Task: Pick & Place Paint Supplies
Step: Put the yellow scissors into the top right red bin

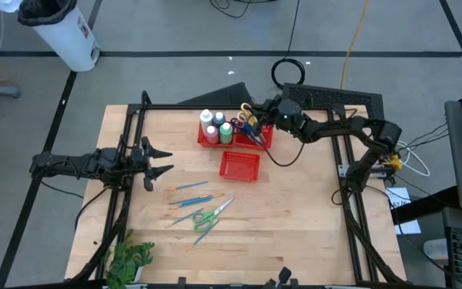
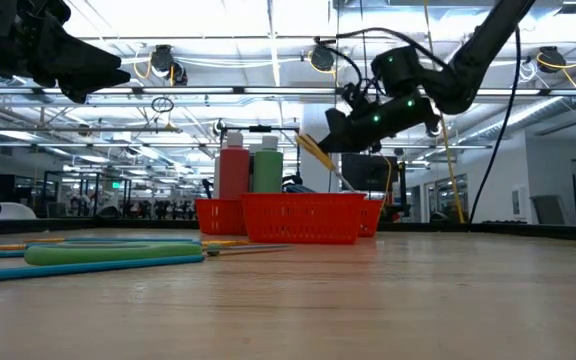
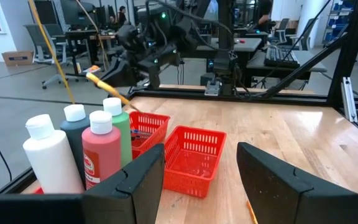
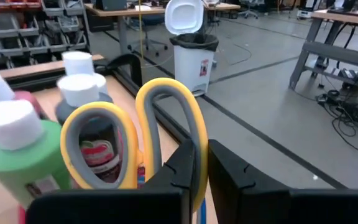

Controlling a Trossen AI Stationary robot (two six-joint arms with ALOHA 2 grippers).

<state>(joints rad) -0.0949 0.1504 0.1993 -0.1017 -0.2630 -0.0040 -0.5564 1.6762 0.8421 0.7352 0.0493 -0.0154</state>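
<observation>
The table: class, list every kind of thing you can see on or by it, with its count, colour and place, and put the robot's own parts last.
Bottles: four, white-capped; white, grey-blue, pink, green; upright in a far basket.
Baskets: three, red mesh; far two hold things, near one looks empty.
Yellow scissors: one, yellow-handled, held over the far baskets.
Green scissors: one, flat on the table's near middle.
Brushes: several, thin, blue and orange, loose beside the green scissors.
Plant: one, green, near-left corner.
Bin: one, white, on the floor beyond the table.
Left gripper: fingers apart, empty, left side.
Right gripper: fingers shut on the yellow scissors.
</observation>
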